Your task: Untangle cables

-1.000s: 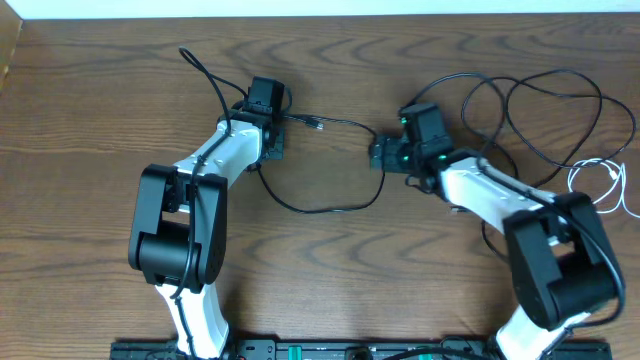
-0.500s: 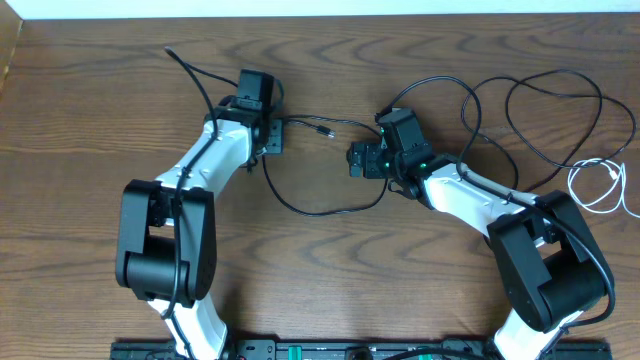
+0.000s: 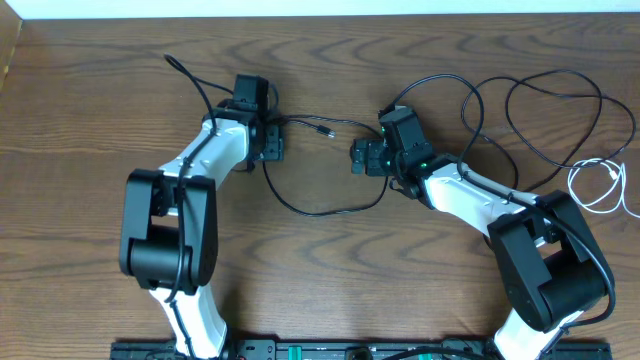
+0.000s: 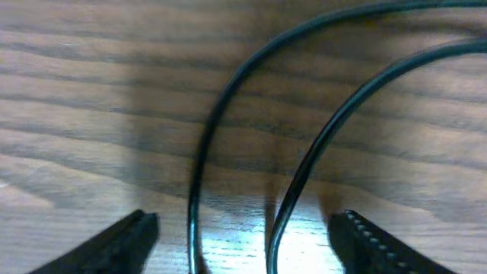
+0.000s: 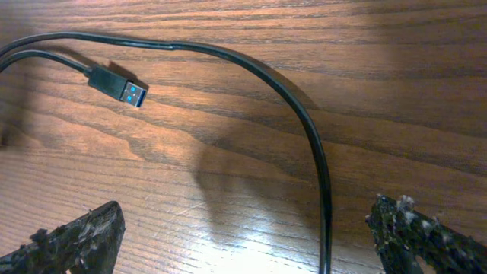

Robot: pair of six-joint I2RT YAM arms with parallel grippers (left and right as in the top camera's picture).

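**Black cable** (image 3: 325, 211): on the bench (image 3: 100, 120), with its blue-tongued plug (image 3: 322, 129) lying bare between the two arms.

**Left fingers** (image 3: 272, 140): just left of the plug. Clenched a second ago, now released and spread. Two black strands running loose between them, nothing gripped.

**Right fingers** (image 3: 360, 158): just right of the plug, a little nearer the robot's base. Spread wide and empty, one strand curving over the wood ahead of them. Drawn closer to the plug than a second ago.

**Second black cable** (image 3: 601, 105): large overlapping loops, well to the right of the plug.

**White cable** (image 3: 572, 182): small coil, farthest right of the plug, by the bench edge.

**Meaning for the task (a judgement):** stretch beside the plug laid down and let go. Both arms free for a fresh grip. Loops on the right probably yet to be pulled apart.
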